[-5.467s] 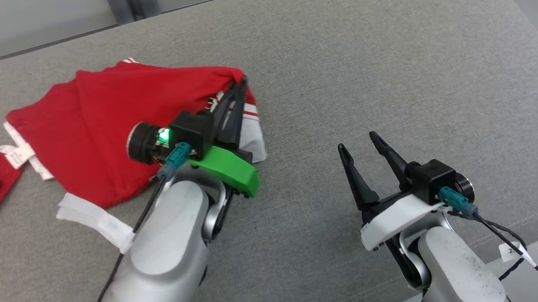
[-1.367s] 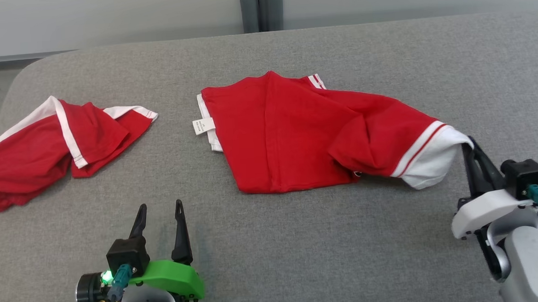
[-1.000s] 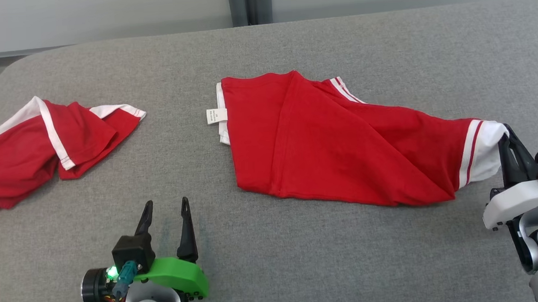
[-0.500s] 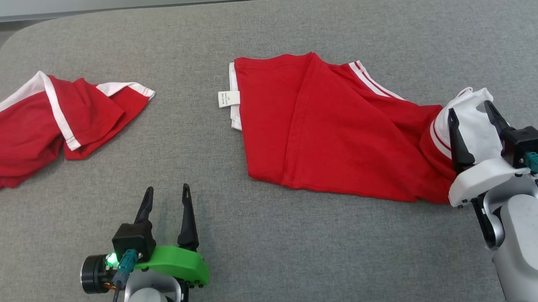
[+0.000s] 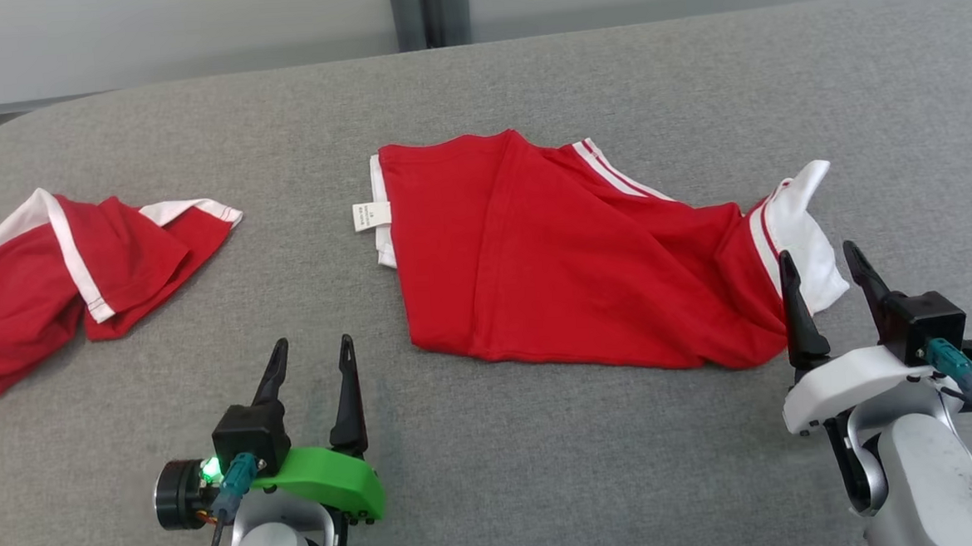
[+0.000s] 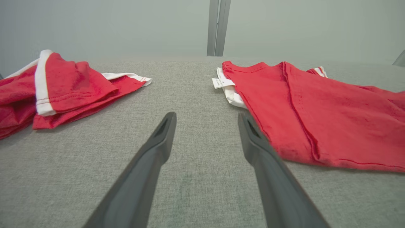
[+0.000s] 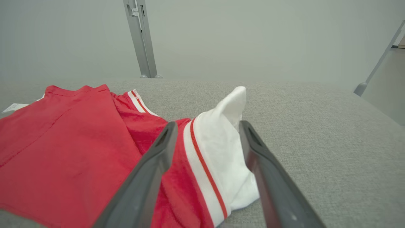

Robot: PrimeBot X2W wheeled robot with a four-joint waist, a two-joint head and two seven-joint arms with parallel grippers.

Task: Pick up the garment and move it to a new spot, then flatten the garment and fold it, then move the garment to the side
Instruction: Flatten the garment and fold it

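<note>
Head view shows a white label [image 5: 365, 215] on the garment [image 5: 552, 261], print unreadable.

Silver forearms [image 5: 930, 483]; left gripper [image 5: 313, 342] on green mount [image 5: 331, 489], right gripper [image 5: 817, 251] on white

Head camera looks steeply down; both wrist cameras skim low, sharing the garment [image 5: 568, 252].

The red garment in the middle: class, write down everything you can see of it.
The red garment looks like soft knit cotton, lying loosely folded and creased on the grey padded surface. A white label sticks out at its left edge. Its white cuff with a red stripe peaks up at the right, between the open fingers of the right gripper, ungripped.
</note>
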